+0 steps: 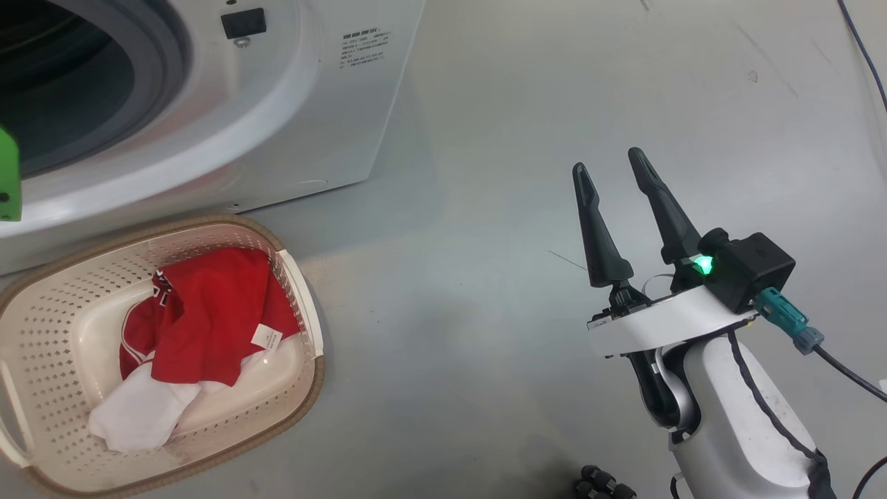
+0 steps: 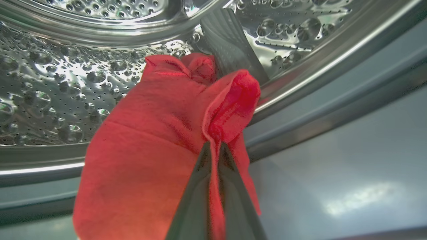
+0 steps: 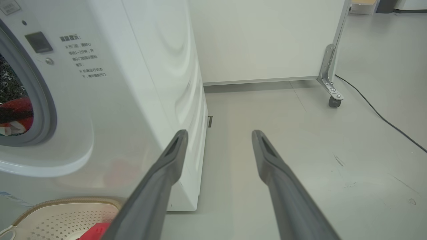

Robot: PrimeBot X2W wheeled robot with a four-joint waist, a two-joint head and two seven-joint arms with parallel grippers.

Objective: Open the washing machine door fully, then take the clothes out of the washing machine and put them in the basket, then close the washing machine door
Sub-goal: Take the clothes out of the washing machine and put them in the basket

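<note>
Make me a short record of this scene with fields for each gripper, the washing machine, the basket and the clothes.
left gripper: shut on a red garment at the steel drum
right gripper: open, empty, above the floor
washing machine: round mouth open
basket: on the floor in front of the washing machine
clothes: red and white, lying in the basket
stage: one garment not yet out

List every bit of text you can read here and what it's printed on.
On the washing machine front, beside the drum mouth: several lines of dark Chinese print, too blurred to quote.
On the clothes in the basket, a white tag: no legible print.
At the machine's upper edge, a label corner: cut off, unreadable.
</note>
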